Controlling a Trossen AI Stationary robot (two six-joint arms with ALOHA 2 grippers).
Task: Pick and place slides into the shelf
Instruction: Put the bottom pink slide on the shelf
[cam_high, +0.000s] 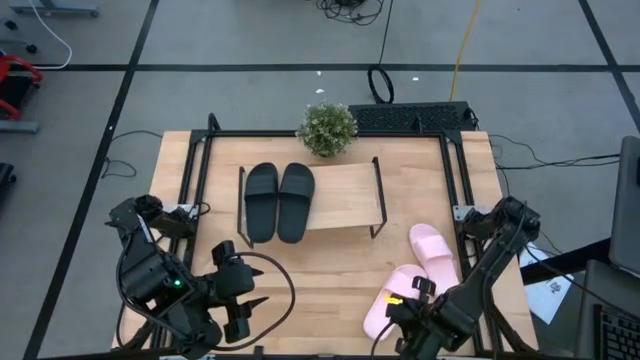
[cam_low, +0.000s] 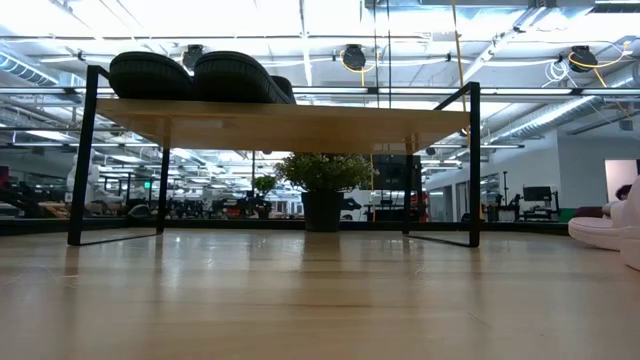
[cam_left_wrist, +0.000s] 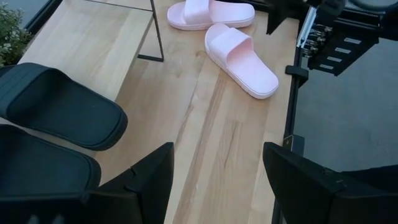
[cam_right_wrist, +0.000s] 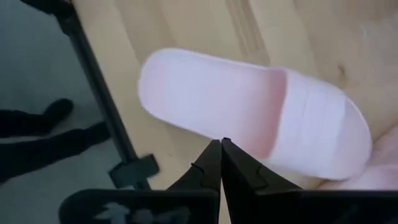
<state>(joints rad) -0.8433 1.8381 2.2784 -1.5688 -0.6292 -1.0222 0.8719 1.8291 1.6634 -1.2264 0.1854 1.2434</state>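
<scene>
Two matte black slides (cam_high: 278, 202) lie side by side, soles down, on the left part of the shelf (cam_high: 345, 195); the low view shows them on its board (cam_low: 190, 75). The pink pair lies on the table to the right: the far one (cam_high: 433, 250) and the near one (cam_high: 385, 305). My right gripper (cam_high: 408, 300) is shut, its tips (cam_right_wrist: 221, 146) at the near pink slide's (cam_right_wrist: 249, 106) side edge. My left gripper (cam_high: 252, 300) hovers open over bare table at the near left, its fingers (cam_left_wrist: 217, 168) pointing toward the pink slides (cam_left_wrist: 239, 56). My right gripper comes at the near pink slide's long side edge (cam_right_wrist: 205, 134) from above with shut fingers. I cannot tell whether the tips touch it. The slide lies flat on the table, strap up.
A potted plant (cam_high: 327, 128) stands behind the shelf at the table's far edge. Black frame rails (cam_high: 458, 180) run along the table's sides, one close beside the near pink slide (cam_right_wrist: 106, 118). The shelf's right half (cam_low: 400, 115) is bare board.
</scene>
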